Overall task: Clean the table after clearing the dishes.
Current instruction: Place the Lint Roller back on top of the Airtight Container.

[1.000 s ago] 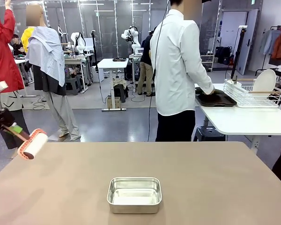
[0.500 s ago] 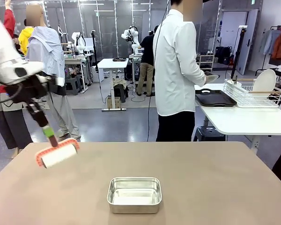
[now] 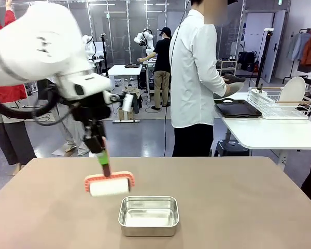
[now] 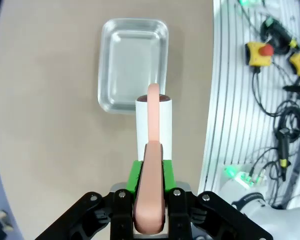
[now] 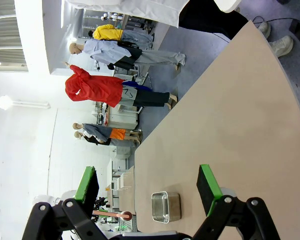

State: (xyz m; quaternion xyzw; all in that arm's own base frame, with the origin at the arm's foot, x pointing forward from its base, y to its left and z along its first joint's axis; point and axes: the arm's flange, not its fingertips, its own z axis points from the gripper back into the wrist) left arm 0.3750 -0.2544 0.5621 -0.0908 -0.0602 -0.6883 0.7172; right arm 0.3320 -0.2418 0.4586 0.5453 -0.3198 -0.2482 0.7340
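Observation:
My left gripper (image 3: 101, 155) is shut on the red handle of a white roller (image 3: 110, 187), which hangs well above the taupe table (image 3: 238, 207), left of and behind a small steel pan (image 3: 148, 215). In the left wrist view, the gripper's (image 4: 150, 172) green pads clamp the handle, and the roller (image 4: 154, 122) overlaps the near rim of the pan (image 4: 132, 62). My right gripper (image 5: 146, 182) stands open above the table (image 5: 230, 115), with nothing between its fingers. Of the dishes, a dark tray (image 3: 239, 108) lies on a white side table and a white plate (image 3: 293, 89) stands in a rack.
A person in a white shirt (image 3: 197, 72) stands at the table's far edge, turned toward the white side table (image 3: 269, 132) on the right. The wire dish rack (image 3: 280, 104) sits on that table. The pan (image 5: 166, 207) shows far off in the right wrist view.
My left arm has swung in from the left edge toward the middle, carrying the roller toward the pan, still well above the table. The person's hand has lifted off the dark tray.

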